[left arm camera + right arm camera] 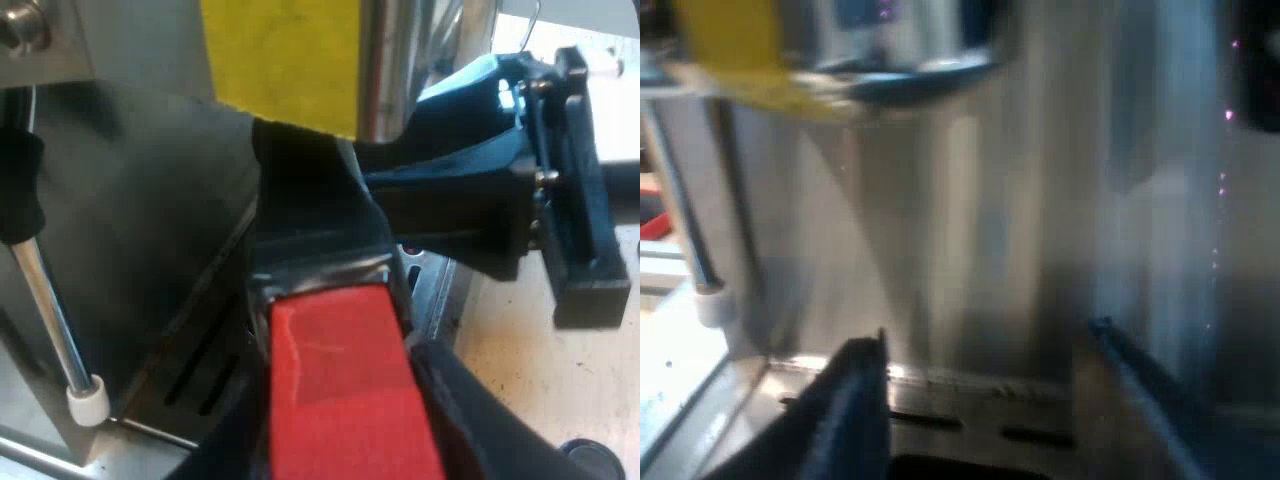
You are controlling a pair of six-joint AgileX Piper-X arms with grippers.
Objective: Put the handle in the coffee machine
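At machine [130,230] front, handle [340,400] in left pincer [335,330], far end hidden.

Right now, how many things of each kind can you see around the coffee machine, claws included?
Espresso machine: 1
Red-ended handle: 1
Steam wand: 1
Claws: 2 (left claw gripping the handle, right claw open)
Total: 5
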